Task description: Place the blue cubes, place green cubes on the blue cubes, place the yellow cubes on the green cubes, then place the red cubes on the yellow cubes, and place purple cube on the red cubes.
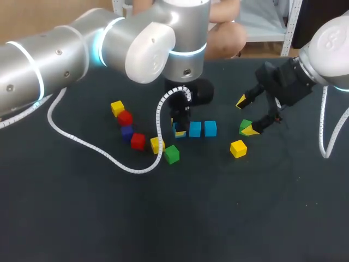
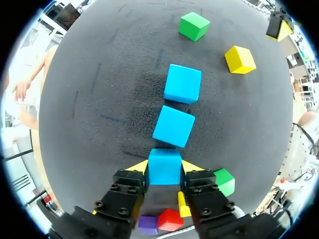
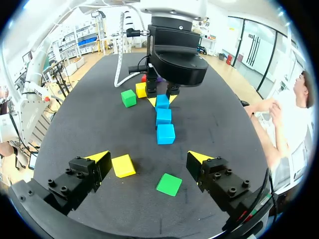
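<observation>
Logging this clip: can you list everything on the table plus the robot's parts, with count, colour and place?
blue cubes: three, blue, in a row mid-table; the end blue cube is between the left fingers.
green cubes: two, green; one near the row, one by the right gripper.
yellow cubes: three, yellow; and left of the row, right of it.
red cubes: two, red; left of the row.
purple cube: one, purple, between the reds.
table: one, dark.
left gripper: closed on the end blue cube.
right gripper: fingers wide apart.
</observation>
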Controlling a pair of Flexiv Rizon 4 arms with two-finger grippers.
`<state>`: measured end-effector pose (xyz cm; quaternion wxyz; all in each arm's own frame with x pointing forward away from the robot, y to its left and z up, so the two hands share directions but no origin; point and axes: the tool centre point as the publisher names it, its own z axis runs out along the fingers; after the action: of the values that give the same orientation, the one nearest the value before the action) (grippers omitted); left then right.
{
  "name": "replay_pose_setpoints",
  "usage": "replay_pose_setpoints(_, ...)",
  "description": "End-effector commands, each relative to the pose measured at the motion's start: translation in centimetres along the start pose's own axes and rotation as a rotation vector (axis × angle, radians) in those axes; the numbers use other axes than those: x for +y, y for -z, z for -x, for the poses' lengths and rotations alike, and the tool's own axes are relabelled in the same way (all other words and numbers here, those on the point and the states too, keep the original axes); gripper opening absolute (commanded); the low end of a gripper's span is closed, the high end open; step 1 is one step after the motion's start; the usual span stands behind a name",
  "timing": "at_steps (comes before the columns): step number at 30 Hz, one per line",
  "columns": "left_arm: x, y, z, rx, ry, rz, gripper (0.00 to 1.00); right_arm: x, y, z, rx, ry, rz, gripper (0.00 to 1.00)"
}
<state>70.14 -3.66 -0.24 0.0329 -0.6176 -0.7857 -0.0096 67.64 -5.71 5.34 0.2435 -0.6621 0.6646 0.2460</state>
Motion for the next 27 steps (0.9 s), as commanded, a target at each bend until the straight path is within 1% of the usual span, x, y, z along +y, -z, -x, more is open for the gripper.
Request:
replay_pose_setpoints(1, 0.29, -0.03, 0.17, 0.002, -0.003, -0.006, 0.00, 0.02, 0.01, -0.01, -0.001, 0.001, 0.000, 1.00)
replay_pose_setpoints(9, 0.07, -0.10, 0.20, 0.005, -0.016, -0.004, 0.00, 0.02, 0.01, -0.01, -0.001, 0.001, 0.000, 1.00)
replay_pose_setpoints(27, 0.17, -0.11, 0.03, 0.002, -0.036, 0.008, 0.00, 0.02, 0.01, -0.01, -0.001, 0.001, 0.000, 1.00)
